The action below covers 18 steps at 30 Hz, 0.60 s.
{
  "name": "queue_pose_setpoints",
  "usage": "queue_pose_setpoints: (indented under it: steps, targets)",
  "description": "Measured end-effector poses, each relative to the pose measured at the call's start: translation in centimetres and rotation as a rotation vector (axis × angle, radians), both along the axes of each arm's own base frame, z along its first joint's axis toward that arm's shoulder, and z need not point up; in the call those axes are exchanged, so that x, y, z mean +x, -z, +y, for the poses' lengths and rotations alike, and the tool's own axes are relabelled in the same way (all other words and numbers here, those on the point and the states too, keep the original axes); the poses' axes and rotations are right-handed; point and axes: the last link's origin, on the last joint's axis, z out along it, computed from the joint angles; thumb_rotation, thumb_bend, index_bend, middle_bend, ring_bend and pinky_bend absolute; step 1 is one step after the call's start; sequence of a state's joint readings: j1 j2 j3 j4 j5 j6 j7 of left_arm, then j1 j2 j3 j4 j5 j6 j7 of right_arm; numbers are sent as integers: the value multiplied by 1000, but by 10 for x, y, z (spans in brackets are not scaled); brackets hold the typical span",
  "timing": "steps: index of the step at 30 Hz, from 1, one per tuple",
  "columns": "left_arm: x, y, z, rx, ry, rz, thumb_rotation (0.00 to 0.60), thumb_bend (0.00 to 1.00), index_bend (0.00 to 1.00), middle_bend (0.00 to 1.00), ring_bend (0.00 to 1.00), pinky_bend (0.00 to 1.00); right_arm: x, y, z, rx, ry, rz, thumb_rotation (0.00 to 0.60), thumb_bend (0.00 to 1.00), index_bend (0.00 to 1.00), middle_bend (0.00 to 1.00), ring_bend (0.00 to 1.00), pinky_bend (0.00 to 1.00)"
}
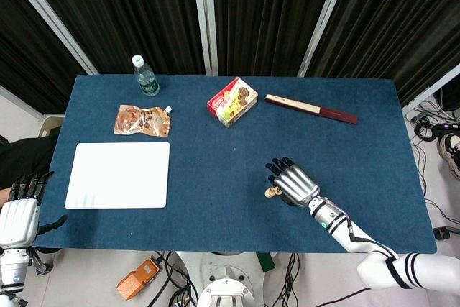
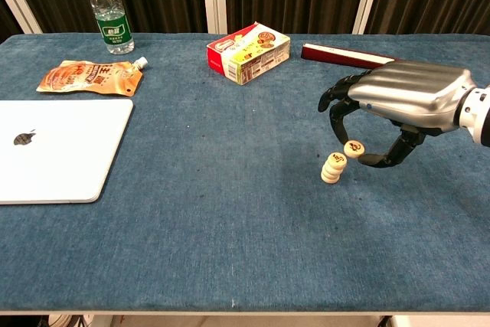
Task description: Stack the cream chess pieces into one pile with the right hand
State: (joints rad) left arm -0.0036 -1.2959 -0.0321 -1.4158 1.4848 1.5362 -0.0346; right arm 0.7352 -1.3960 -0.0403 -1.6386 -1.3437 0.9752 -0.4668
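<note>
A cream chess piece (image 2: 354,147) is pinched between thumb and fingers of the right robot hand (image 2: 398,109), just above and beside the pile of cream pieces (image 2: 333,168) toward the front edge of the worktop (image 2: 230,220), right of its middle. The left robot hand (image 1: 20,213) is seen off the front left corner, fingers spread, holding nothing.

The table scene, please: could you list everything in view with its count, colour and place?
pile of chess pieces: one pile, cream, front right
chess piece: one, cream, pinched above the pile
water bottle: one, clear, far left
snack pouch: one, orange-brown, left
laptop: one, white, left edge
box: one, red and yellow, far centre
folding fan: one, dark red, far right
table: one, blue
right robot hand: holds the piece
left robot hand: off the table
</note>
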Motion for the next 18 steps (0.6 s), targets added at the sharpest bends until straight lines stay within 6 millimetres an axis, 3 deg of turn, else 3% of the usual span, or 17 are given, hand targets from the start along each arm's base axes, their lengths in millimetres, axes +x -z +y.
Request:
queue_pose_setpoints:
  steps: [18]
  targets:
    - [-4, 0, -4, 2, -15, -3, 600, 0, 120, 119, 99, 12, 10, 14, -1, 9, -23, 22, 600, 467, 523, 245, 194, 243]
